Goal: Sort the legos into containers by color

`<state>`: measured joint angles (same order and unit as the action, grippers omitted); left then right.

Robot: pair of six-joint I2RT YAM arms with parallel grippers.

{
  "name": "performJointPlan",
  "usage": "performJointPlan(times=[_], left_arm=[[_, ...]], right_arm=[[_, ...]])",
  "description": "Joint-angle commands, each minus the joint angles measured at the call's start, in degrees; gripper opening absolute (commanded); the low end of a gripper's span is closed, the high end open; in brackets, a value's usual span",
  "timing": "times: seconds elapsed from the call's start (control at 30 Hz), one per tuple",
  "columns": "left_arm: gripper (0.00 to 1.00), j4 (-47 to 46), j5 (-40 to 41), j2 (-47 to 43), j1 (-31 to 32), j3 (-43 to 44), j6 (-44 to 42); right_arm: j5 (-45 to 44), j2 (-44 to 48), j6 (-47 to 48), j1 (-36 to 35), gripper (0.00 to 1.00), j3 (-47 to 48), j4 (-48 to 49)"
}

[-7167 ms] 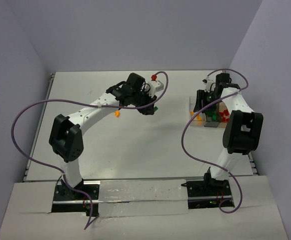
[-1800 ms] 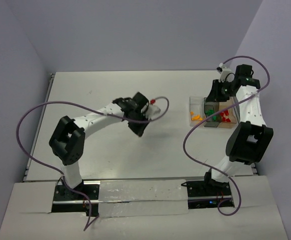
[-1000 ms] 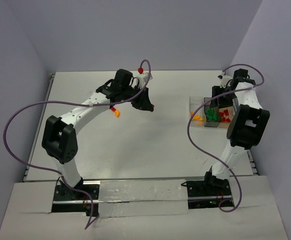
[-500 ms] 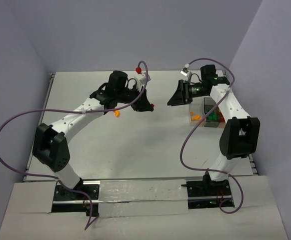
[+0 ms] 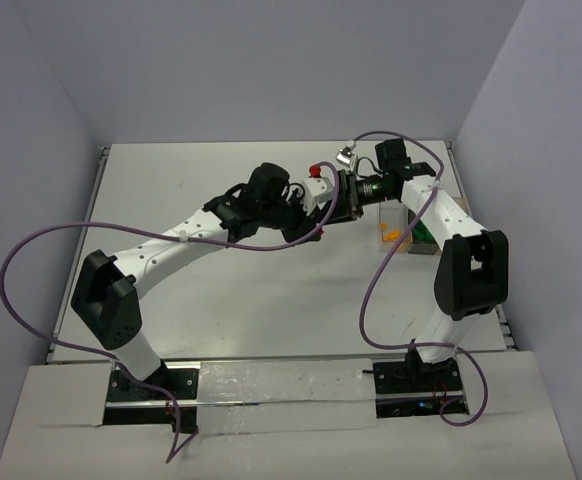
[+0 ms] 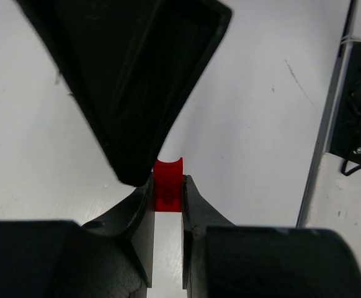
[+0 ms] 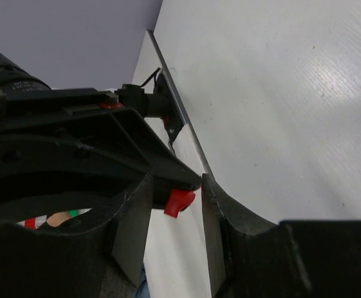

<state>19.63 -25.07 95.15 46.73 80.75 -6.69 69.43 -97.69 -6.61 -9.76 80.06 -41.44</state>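
A small red lego (image 6: pixel 168 186) is pinched at the tips of my left gripper (image 6: pixel 167 194), which is shut on it. In the top view the two grippers meet tip to tip above the table's middle, left gripper (image 5: pixel 316 212) against right gripper (image 5: pixel 343 196). My right gripper (image 7: pixel 175 200) stands open, its fingers either side of the red lego (image 7: pixel 179 202) and the left fingertips (image 7: pixel 106 155), with gaps showing. The containers (image 5: pixel 412 226) sit to the right, holding orange legos (image 5: pixel 393 235) and green ones (image 5: pixel 419 233).
A red knob (image 5: pixel 317 170) caps the left wrist. Purple cables loop off both arms. The right arm (image 5: pixel 468 270) stands beside the containers and hides their right end. The table's right edge and a rail (image 6: pixel 329 124) appear in the left wrist view.
The left arm has swung right with the red lego, and the right arm has reached left from the containers to meet it. The right jaws have narrowed around the lego.
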Motion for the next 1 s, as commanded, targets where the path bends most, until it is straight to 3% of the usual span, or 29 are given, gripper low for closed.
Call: performJointPlan(times=[0.0, 0.6, 0.97], left_arm=[[0.0, 0.3, 2.8, -1.9, -0.5, 1.7, -1.8], [0.0, 0.6, 3.1, -1.6, -0.5, 1.3, -1.8], [0.0, 0.2, 4.5, -0.4, -0.5, 2.3, -1.9]], right_arm=[[0.3, 1.3, 0.5, -0.2, 0.42, -1.2, 1.5], [-1.6, 1.4, 2.2, -1.1, 0.45, -1.1, -0.2], [-1.9, 1.2, 2.1, -3.7, 0.3, -2.5, 0.4]])
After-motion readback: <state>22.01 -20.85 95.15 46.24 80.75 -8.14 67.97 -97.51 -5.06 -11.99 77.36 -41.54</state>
